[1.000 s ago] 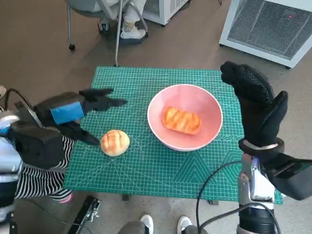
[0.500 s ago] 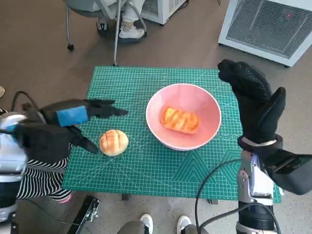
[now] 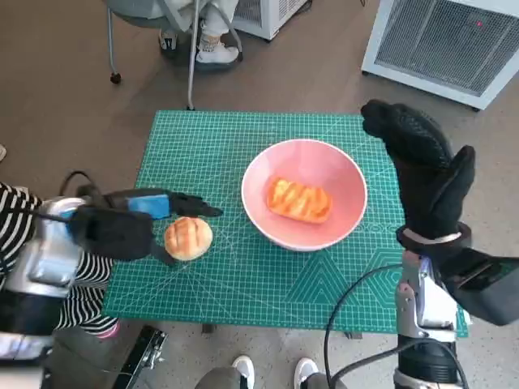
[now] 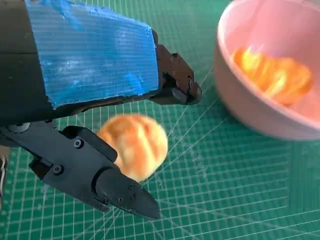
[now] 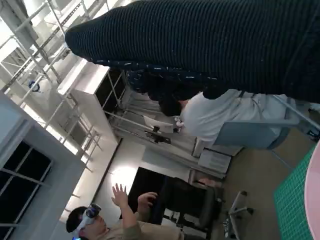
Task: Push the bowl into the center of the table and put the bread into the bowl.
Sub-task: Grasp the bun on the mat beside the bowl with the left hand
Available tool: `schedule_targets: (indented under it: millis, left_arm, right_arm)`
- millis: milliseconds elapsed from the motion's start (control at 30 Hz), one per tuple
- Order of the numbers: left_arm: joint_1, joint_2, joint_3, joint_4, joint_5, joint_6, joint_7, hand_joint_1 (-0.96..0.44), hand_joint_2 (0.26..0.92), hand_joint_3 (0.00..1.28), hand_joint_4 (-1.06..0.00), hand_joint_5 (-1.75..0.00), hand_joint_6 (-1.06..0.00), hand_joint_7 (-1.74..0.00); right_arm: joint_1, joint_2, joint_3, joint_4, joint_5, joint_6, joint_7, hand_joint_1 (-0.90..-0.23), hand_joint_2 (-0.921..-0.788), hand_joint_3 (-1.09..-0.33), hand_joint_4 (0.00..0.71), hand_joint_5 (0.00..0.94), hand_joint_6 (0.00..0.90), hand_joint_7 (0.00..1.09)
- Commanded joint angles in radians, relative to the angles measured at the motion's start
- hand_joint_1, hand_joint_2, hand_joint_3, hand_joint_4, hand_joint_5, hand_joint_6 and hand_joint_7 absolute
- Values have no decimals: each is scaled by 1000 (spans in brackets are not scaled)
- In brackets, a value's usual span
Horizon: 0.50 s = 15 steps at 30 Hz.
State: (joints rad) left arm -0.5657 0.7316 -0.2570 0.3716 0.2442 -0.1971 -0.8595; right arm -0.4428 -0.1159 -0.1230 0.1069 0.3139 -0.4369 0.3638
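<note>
On the bench (image 3: 243,279):
Bowl (image 3: 304,194): near the middle, one bread piece already inside.
Roll (image 3: 188,237): just beside the bowl.
Left hand (image 3: 130,223): has closed in; fingers (image 4: 122,192) spread around the roll, not yet gripping.
Right hand (image 3: 426,174): raised, open, empty.
Meaning: a grasp looks imminent.

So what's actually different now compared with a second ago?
The left hand has dropped toward the round bun, its fingers now on either side of it but not gripping. The bun looks unmoved. The pink bowl, the bread in it and the raised right hand stayed as they were.
</note>
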Motion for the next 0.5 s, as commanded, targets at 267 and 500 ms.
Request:
schedule_targets:
  millis: [267, 500]
  left_arm:
    - [-32, -31, -72, 52, 146, 27, 58, 69, 793, 33, -518, -100, -606, -110]
    - [-28, -32, -74, 49, 190, 30, 105, 95, 858, 21, -776, -161, -600, -570]
  right_arm:
    - [40, -13, -13, -21, 2, 21, -1, -709, -921, -725, 208, 1, 103, 399]
    - [44, -12, -17, -26, -4, 21, -5, -710, -921, -725, 208, 1, 101, 400]
